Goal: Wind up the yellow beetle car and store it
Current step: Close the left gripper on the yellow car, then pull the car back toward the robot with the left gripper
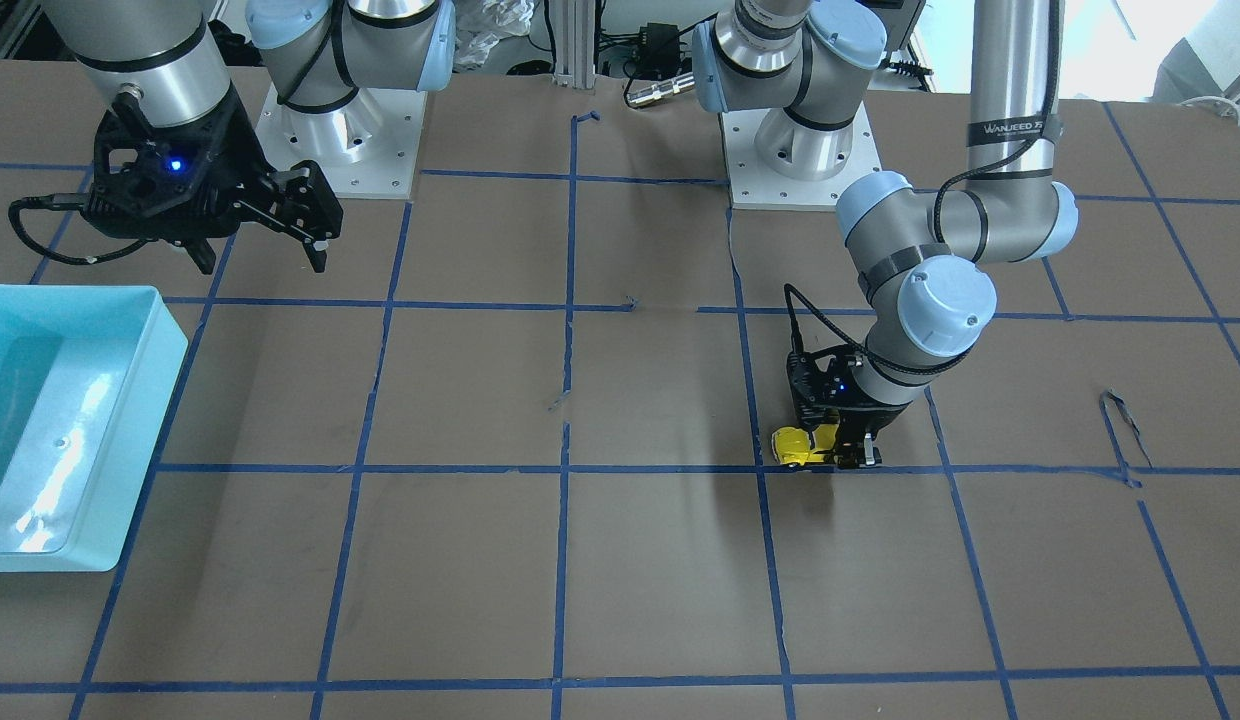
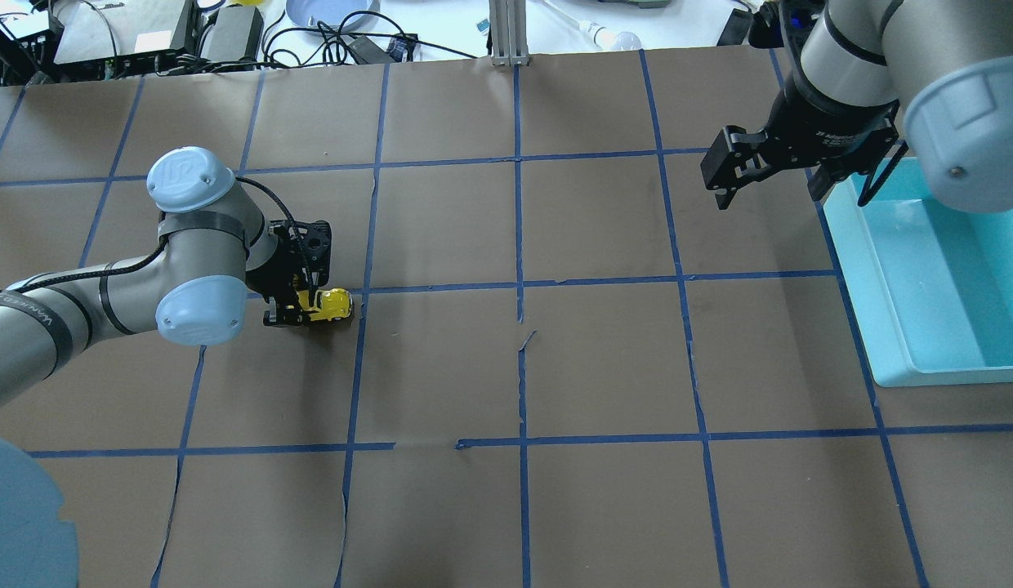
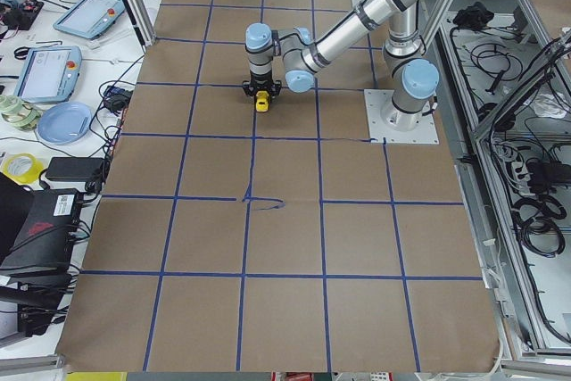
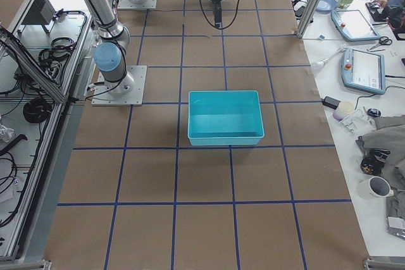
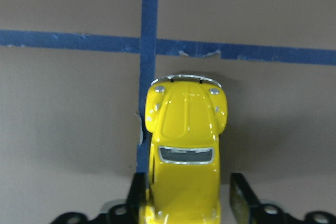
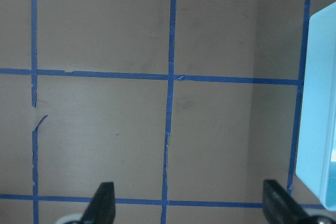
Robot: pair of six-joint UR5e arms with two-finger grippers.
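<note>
Two left fingers [image 5: 137,192] loosely straddle the yellow beetle car [image 5: 186,145]; right fingers [image 6: 103,203] gape wide, empty.

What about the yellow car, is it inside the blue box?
No, the yellow car sits on the table at the left tool, away from the blue box.

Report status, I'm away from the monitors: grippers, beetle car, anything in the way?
Left gripper open, straddling yellow beetle car, wheels on table. Right gripper open, empty, beside blue bin. No obstruction seen around car.
</note>
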